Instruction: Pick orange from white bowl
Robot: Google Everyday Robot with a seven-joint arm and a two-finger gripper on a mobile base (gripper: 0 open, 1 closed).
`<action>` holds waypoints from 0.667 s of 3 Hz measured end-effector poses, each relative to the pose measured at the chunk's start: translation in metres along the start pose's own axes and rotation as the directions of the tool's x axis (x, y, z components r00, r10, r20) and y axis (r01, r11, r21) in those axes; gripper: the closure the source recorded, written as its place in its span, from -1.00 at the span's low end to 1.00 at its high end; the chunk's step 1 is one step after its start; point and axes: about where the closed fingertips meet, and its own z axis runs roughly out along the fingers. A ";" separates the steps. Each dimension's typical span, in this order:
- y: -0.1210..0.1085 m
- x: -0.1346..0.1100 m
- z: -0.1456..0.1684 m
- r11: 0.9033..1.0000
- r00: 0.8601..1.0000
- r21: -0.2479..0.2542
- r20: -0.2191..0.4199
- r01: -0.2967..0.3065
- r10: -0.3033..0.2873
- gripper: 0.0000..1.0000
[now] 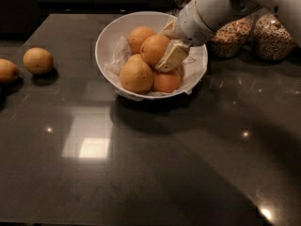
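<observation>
white bowl (109, 36) holds orange (151, 48); hand (168, 51) at its right side

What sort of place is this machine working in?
Likely a kitchen or pantry counter: a dark polished countertop, a white bowl of fruit, and jars of dry food at the back. The gripper is inside the bowl, at the orange.

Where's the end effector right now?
In the camera view, the end effector is inside the white bowl, on its picture-right side, right beside the top orange and left of the jars.
</observation>
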 end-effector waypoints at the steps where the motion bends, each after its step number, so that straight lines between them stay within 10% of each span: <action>1: 0.000 0.000 0.000 1.000 1.000 0.000 0.000 0.000 0.000 0.95; 2: -0.001 -0.002 -0.003 1.000 1.000 0.000 0.000 0.000 0.000 1.00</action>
